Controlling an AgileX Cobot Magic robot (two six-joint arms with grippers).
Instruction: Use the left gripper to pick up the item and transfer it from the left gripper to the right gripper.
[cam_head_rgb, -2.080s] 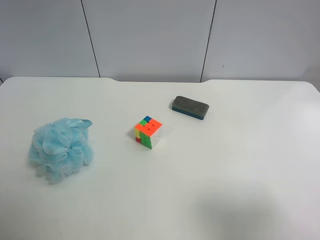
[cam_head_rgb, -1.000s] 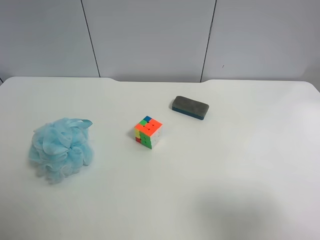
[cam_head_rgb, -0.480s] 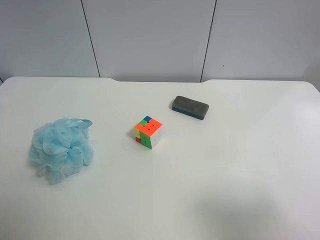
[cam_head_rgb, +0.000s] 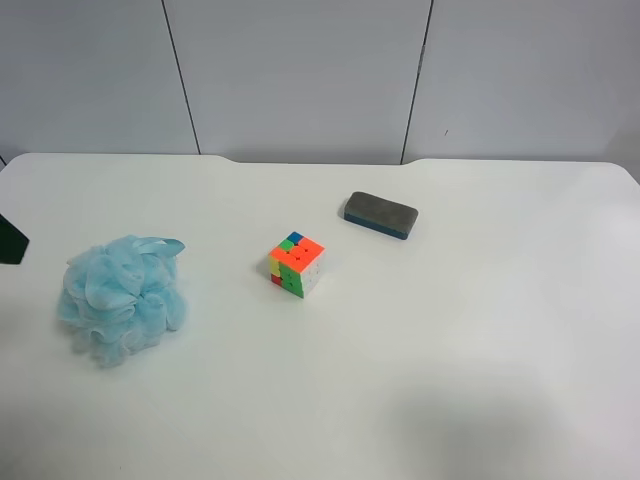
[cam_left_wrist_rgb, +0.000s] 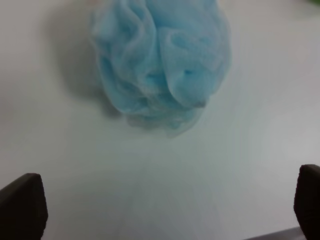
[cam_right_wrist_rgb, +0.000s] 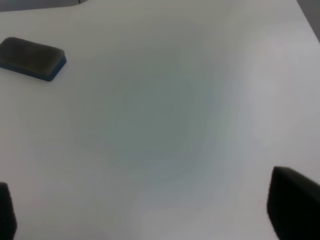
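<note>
The light blue mesh pouf (cam_head_rgb: 122, 298) lies on the white table (cam_head_rgb: 480, 340) at the exterior high view's left. In the left wrist view the pouf (cam_left_wrist_rgb: 160, 60) fills the upper middle. My left gripper (cam_left_wrist_rgb: 165, 210) is open and empty, its two dark fingertips (cam_left_wrist_rgb: 22, 205) wide apart and short of the pouf, not touching it. A dark tip of that arm (cam_head_rgb: 10, 241) shows at the left edge of the exterior high view, beside the pouf. My right gripper (cam_right_wrist_rgb: 150, 217) is open and empty over bare table; it is out of the exterior high view.
A multicoloured puzzle cube (cam_head_rgb: 296, 265) stands mid-table. A dark grey eraser block (cam_head_rgb: 380, 215) lies behind it to the right and also shows in the right wrist view (cam_right_wrist_rgb: 32, 58). Grey wall panels stand behind the table's far edge.
A dark tip of the left arm has come into the exterior high view at its left edge. The pouf, cube and eraser have not moved.
</note>
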